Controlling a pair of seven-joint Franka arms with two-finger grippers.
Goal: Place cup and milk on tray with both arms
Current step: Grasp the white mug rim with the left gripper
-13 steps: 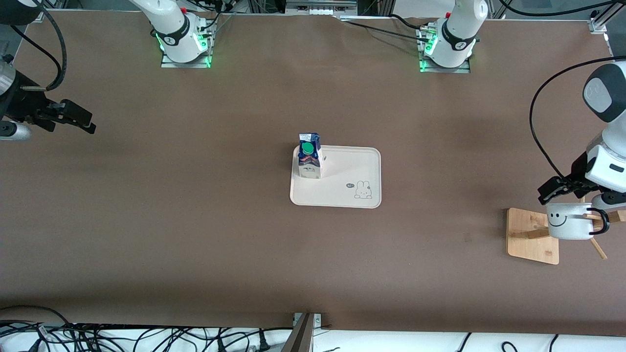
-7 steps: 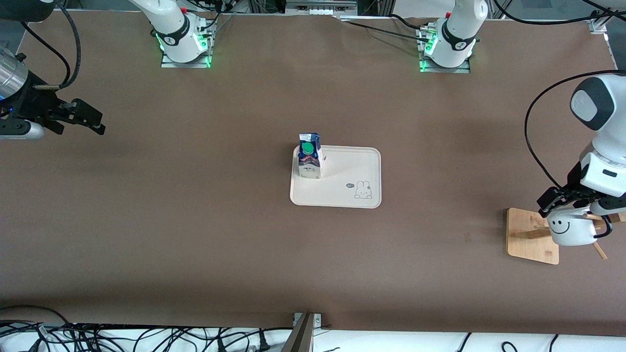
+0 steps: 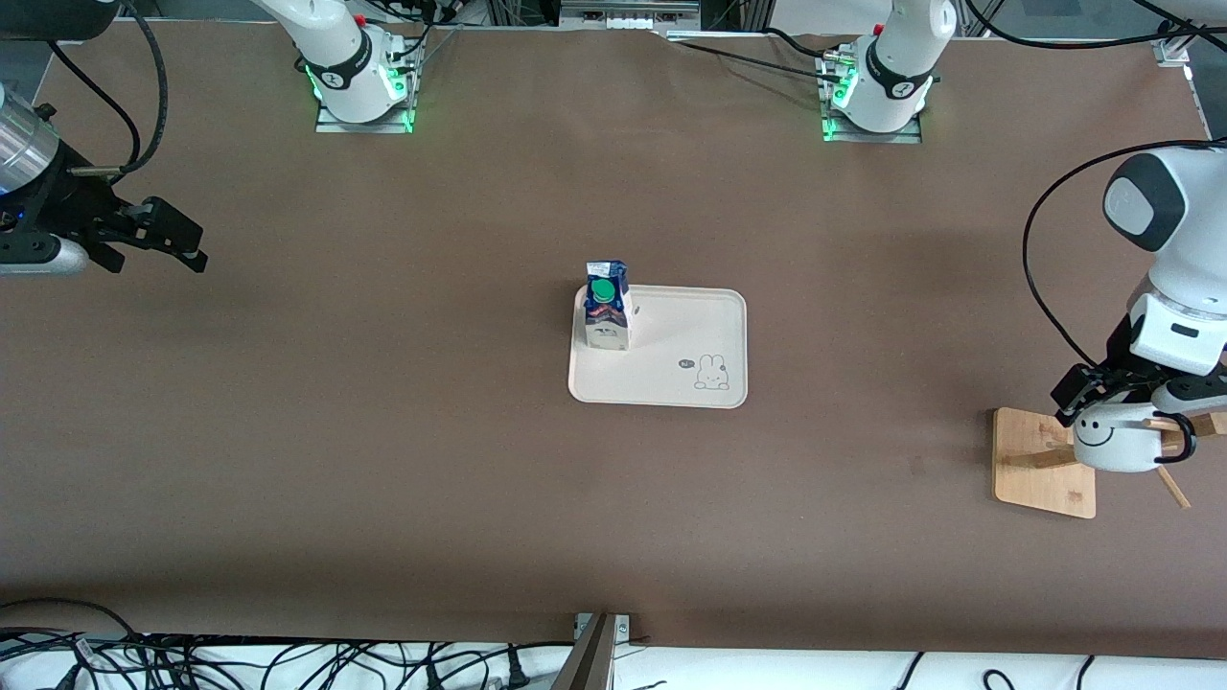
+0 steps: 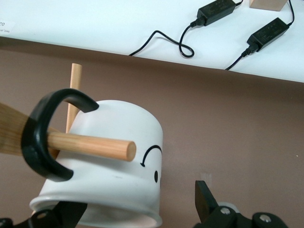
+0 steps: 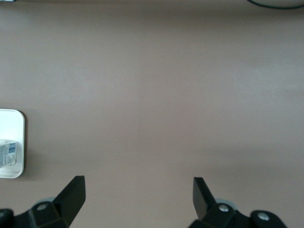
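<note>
The cup (image 3: 1117,443), white with a black smiley, hangs by its black handle (image 4: 38,142) on a wooden peg (image 4: 90,145) of the rack at the left arm's end of the table. My left gripper (image 3: 1107,410) is open and straddles the cup (image 4: 118,156) near its rim; one finger (image 4: 204,199) stands apart from the wall, and the left gripper (image 4: 137,204) has not closed on it. The milk (image 3: 608,316) stands upright on the cream tray (image 3: 690,331), at the corner toward the right arm's end. My right gripper (image 3: 177,244) hangs open over bare table, shown empty (image 5: 137,187) in its wrist view.
The rack's square wooden base (image 3: 1040,470) sits under the cup, with another peg (image 4: 73,95) sticking up beside it. A corner of the tray (image 5: 12,118) with the milk (image 5: 8,154) shows in the right wrist view. Cables lie along the white strip (image 3: 288,666) nearest the front camera.
The left gripper has come down and now straddles the cup on the rack. The right gripper has drifted slightly toward the table's middle. Milk and tray are unmoved.
</note>
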